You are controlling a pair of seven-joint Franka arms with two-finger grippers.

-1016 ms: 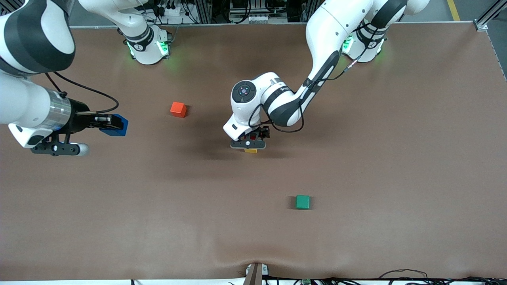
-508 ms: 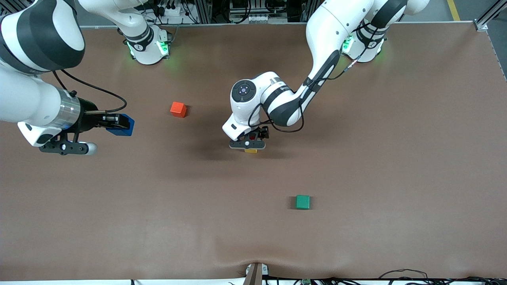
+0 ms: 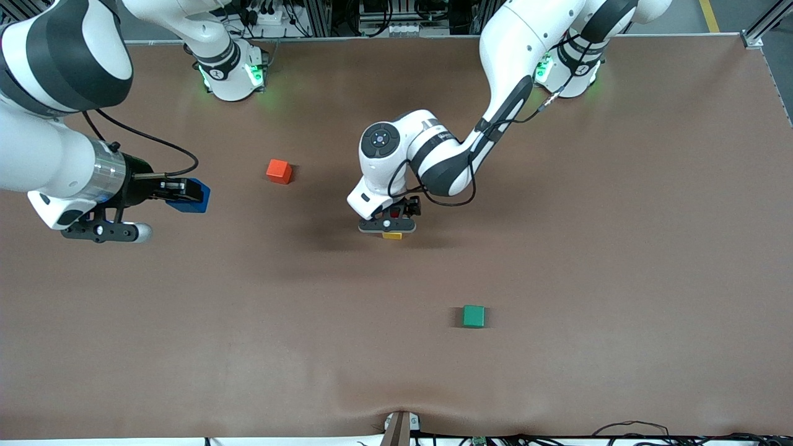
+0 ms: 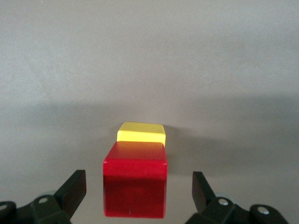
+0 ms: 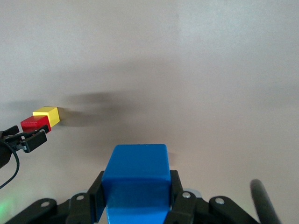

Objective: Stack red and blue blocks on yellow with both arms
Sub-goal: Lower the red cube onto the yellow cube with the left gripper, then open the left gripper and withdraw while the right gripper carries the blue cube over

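two cubes meet mid-frame: the red block (image 4: 135,179) rests on the yellow cube (image 4: 141,132), overhanging, so it may tip. the left gripper (image 4: 135,193) is spread wide around it. the right gripper (image 5: 135,198), upper left, clamps the blue block (image 5: 136,179).

A brown table (image 3: 619,260) carries three cubes resting directly on it — a yellow cube (image 3: 391,235) at centre, an orange-red cube (image 3: 279,171) toward the right arm's end, and a green cube (image 3: 474,316) nearest the front camera.
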